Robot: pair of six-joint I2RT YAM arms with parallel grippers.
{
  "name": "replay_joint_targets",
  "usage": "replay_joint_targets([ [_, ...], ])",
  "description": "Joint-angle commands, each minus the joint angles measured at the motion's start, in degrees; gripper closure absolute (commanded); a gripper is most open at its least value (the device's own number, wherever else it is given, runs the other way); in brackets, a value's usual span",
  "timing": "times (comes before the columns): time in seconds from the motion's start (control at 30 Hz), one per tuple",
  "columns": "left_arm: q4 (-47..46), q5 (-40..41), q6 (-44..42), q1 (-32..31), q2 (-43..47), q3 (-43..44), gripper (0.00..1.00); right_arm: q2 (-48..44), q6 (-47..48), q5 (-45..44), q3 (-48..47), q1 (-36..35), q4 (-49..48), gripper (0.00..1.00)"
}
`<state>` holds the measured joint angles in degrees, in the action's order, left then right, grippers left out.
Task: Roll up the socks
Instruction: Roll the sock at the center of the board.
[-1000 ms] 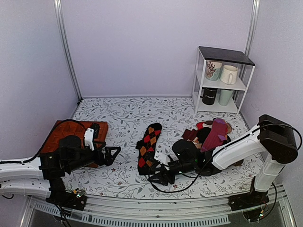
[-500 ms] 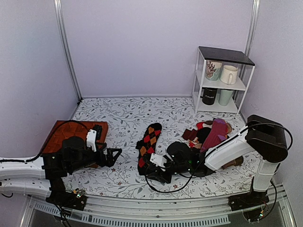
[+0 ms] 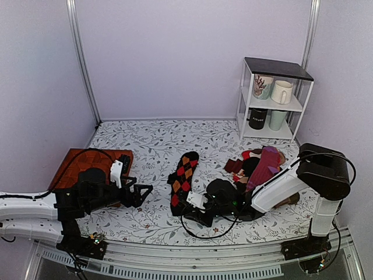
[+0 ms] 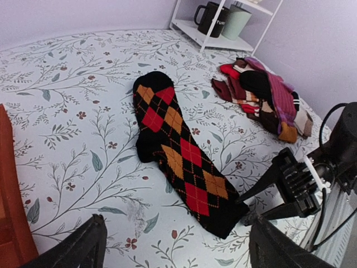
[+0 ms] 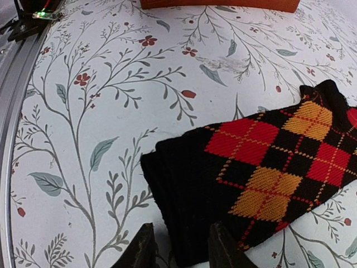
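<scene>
Your left gripper: jaws spread wide, nothing between them. It hovers low over the floral-print tablecloth, at 9 o'clock from the cuff end of the socks, near but apart. An orange-brown quilted mat lies at its 10 o'clock.

Your right gripper: jaws about a third apart, down at the cuff end. The right wrist view puts its black fingers either side of the cuff corner, with fabric between them. A sliver of tablecloth shows inside the left-hand finger, so it is not clamped. Whether the other finger touches the fabric, you cannot tell.

The long black knit argyle socks with red and orange diamonds lie flat and unrolled at mid-table. The toe points to 1 o'clock and the cuff to 7 o'clock, with a slight bend partway along. The cuff edge shows several stacked layers in the right wrist view. A heap of maroon, purple and tan socks sits at their 3 o'clock, apart. A white wire shelf of mugs stands further off at 1 o'clock.

Against a second ago, the right arm has moved down, bringing its gripper onto the cuff, and the jaws have narrowed from about half apart. The left gripper has edged toward 3 o'clock, its jaws a touch less wide. The argyle socks have not shifted.
</scene>
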<state>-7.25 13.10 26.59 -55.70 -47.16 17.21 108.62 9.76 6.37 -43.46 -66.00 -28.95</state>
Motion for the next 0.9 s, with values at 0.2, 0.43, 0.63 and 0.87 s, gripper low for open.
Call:
replay_joint_targets([
  [0.2, -7.53, -7.21, -3.57, 0.62, -3.04, -1.33, 0.13, 3.19, -5.49, -3.29, 2.43, -0.2, 0.91, 0.95],
  [0.43, -14.57, -14.78, -7.47, 0.44, -7.22, -4.04, 0.23, 1.8, -10.42, 2.96, -0.98, -0.21, 10.03, 1.0],
  [0.63, -22.04, -18.84, -11.01, -0.83, -13.69, -5.7, 0.3, 2.7, -16.9, 10.27, -7.41, 0.14, 24.41, 1.0],
  [0.87, -25.98, -18.08, -16.41, -3.98, -24.74, -3.63, 0.34, 4.65, -20.98, 15.96, -10.73, 3.32, 31.81, 1.0],
])
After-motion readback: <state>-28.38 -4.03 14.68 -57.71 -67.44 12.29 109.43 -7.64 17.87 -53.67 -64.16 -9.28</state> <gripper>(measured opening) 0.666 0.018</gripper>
